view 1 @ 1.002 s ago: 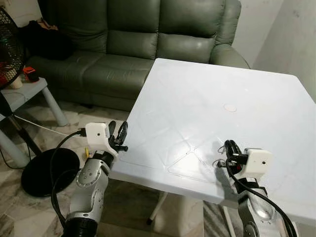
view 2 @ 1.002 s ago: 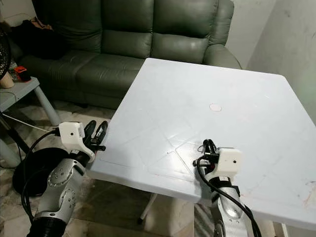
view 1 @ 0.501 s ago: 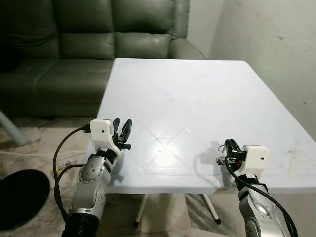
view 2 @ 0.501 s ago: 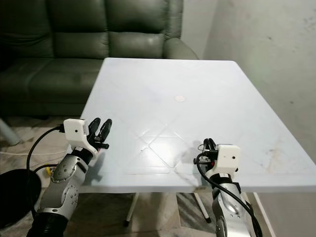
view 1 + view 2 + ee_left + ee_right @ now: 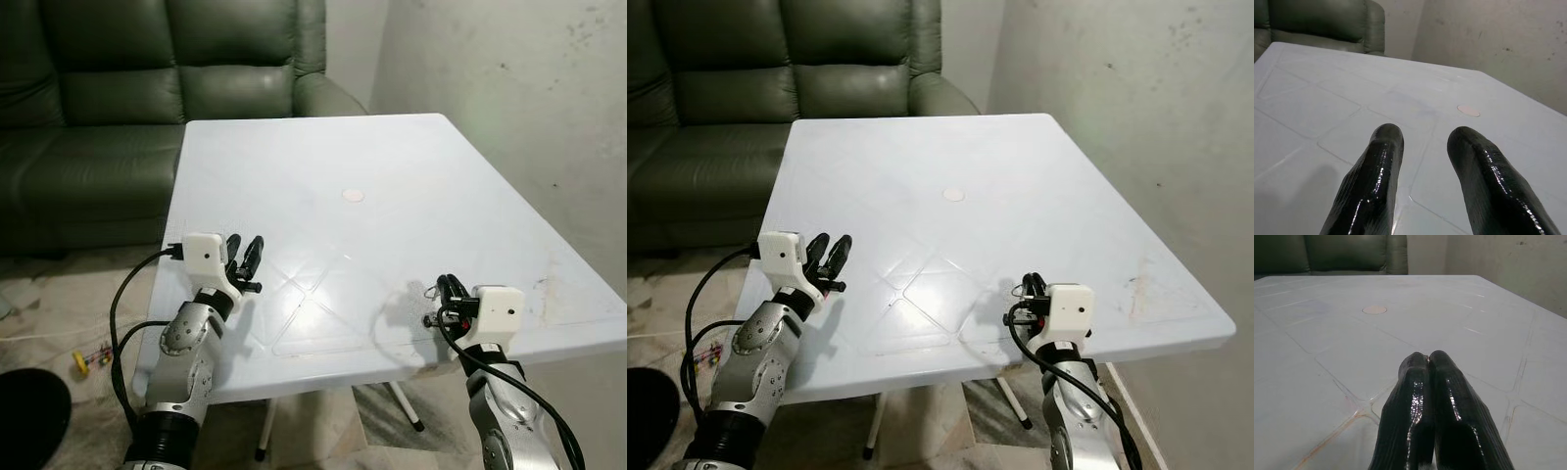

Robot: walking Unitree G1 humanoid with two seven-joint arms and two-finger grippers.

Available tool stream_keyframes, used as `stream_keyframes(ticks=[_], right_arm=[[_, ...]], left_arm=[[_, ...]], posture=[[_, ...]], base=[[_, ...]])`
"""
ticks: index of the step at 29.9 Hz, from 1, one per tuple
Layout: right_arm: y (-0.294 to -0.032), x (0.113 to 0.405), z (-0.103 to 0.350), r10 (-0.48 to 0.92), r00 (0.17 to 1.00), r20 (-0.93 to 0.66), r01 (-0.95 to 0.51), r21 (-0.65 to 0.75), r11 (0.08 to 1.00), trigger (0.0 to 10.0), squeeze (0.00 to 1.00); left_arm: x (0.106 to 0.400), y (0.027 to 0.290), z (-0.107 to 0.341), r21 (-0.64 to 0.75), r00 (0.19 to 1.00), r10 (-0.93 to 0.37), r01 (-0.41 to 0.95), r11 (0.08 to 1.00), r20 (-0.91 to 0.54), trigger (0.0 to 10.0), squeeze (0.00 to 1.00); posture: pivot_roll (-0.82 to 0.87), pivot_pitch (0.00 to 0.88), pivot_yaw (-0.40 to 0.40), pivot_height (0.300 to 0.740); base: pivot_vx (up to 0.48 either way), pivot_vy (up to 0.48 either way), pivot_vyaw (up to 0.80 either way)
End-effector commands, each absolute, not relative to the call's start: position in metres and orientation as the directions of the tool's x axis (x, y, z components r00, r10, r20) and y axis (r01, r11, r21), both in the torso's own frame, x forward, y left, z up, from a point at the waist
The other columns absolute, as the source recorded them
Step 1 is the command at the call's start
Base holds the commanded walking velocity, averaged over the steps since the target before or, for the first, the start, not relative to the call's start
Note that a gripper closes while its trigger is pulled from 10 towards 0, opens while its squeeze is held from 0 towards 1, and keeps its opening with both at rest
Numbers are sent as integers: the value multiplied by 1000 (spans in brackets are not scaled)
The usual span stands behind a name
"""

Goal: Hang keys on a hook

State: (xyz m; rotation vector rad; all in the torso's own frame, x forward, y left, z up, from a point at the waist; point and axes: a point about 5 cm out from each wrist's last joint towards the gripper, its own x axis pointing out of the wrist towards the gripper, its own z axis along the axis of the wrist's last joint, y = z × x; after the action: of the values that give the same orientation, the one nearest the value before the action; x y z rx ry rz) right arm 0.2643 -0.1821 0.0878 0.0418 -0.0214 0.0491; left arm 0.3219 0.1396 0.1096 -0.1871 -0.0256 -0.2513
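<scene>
My right gripper hovers low over the near right part of the white table, with its fingers pressed shut. A thin metal key ring sticks out beside the fingertips, so the keys seem pinched there; the keys themselves are too small to make out. Above the table's near left edge my left gripper is open, nothing between its fingers.
A small round cap marks the table's middle. The green sofa stands behind the table on the left. A bare grey wall runs along the right side. On the floor lie a small colourful item and a black round base.
The whole view has swung to the right: the sofa and fan slid off to the left and the wall came in. Both arms swung along with the view, right gripper still shut.
</scene>
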Motion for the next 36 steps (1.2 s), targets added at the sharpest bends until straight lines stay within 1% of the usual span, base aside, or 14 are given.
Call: stream_keyframes(ticks=[1,8,13,17,27,32,36], right_arm=[[-182,266,93,53,998,41,-54,33,998,10000,0],[-178,267,93,59,997,40,-60,37,997,10000,0],[-178,266,93,61,997,39,-63,36,997,10000,0],[-177,266,94,63,997,38,-65,35,997,10000,0],[-176,267,95,61,997,37,-62,40,997,10000,0],[-176,268,95,58,998,39,-59,40,997,10000,0],[-176,270,99,58,997,47,-60,34,998,10000,0]], left_arm=[[325,141,111,-188,972,-231,236,954,46,10000,0],[328,142,111,-193,976,-215,215,957,25,10000,0],[327,140,109,-233,975,-222,219,947,16,10000,0],[326,140,108,-237,976,-217,212,948,3,10000,0],[325,138,104,-201,977,-212,203,958,-24,10000,0],[326,137,106,-193,975,-222,215,957,-17,10000,0],[327,135,113,-153,975,-223,221,963,7,10000,0]], posture=[[26,0,-14,740],[28,0,-14,740],[33,0,-20,740],[34,0,-24,740],[39,0,-32,740],[48,0,-40,740],[52,0,-42,740]], base=[[0,446,-719],[0,0,-717],[0,0,-716],[0,0,-719],[0,0,-718],[0,0,-719],[0,0,-719]])
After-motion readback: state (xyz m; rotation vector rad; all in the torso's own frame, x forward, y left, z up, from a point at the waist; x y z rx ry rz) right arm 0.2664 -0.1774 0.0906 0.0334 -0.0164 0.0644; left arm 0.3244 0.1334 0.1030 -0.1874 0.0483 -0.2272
